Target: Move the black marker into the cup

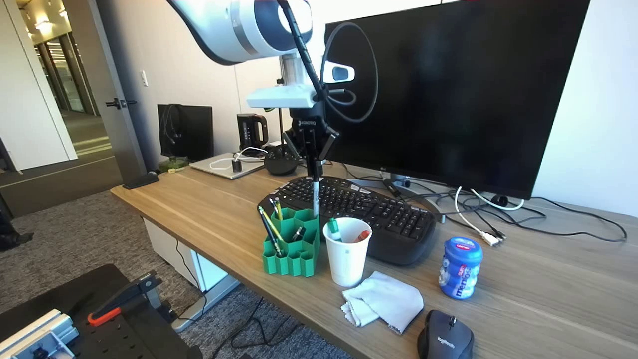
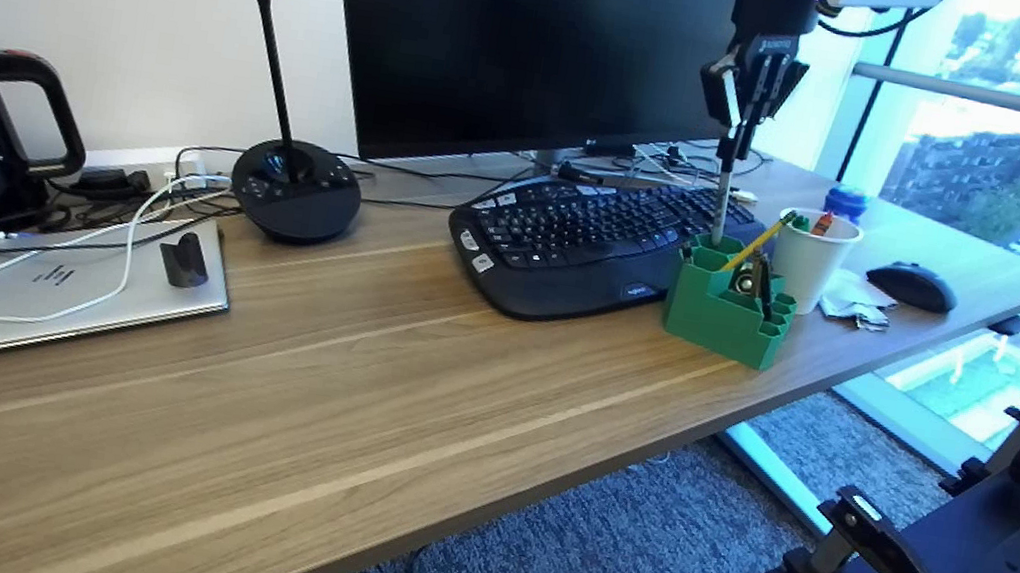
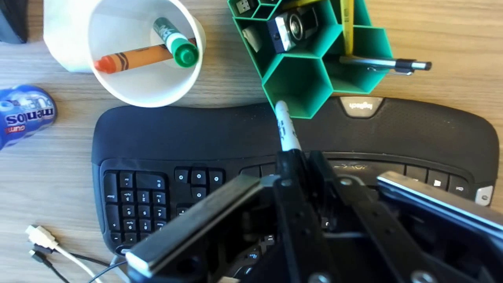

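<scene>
My gripper (image 3: 300, 157) is shut on the black marker (image 3: 287, 127), whose white barrel points down out of the fingertips. Its upper part is hidden between the fingers. In both exterior views the marker (image 1: 316, 198) hangs upright over the back compartment of the green organizer (image 1: 294, 264). Its lower end is at that compartment's rim; whether it touches or reaches inside I cannot tell. The white paper cup (image 1: 347, 262) stands beside the organizer, off to one side of the gripper. A green marker (image 3: 177, 43) and an orange crayon (image 3: 137, 59) lean inside the cup (image 2: 804, 270).
Pens, a pencil and small items fill parts of the organizer (image 2: 718, 313). Behind it lies a black keyboard (image 1: 379, 214), below a large monitor (image 1: 448, 89). Around the cup are a folded cloth (image 1: 384, 299), a blue gum container (image 1: 461, 269) and a mouse (image 1: 445, 336).
</scene>
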You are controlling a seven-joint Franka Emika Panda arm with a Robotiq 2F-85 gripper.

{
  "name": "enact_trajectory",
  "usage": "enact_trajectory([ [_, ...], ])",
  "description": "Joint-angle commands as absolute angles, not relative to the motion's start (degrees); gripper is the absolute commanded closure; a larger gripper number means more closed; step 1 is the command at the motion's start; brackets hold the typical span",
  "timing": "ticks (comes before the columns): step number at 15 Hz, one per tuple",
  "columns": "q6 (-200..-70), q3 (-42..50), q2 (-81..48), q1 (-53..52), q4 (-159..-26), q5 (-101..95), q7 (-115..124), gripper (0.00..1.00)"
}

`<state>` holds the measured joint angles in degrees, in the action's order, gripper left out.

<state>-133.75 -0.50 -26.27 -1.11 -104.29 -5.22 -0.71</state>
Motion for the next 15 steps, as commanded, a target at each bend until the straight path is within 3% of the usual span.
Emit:
enact_trajectory([
  [1,-131.98,-0.25,-25.11,-0.31,-103.64,-4.70,-2.19,0.96],
  [15,-131.03,-0.71,-23.88,0.67,-103.52,-3.83,-4.11,0.96],
])
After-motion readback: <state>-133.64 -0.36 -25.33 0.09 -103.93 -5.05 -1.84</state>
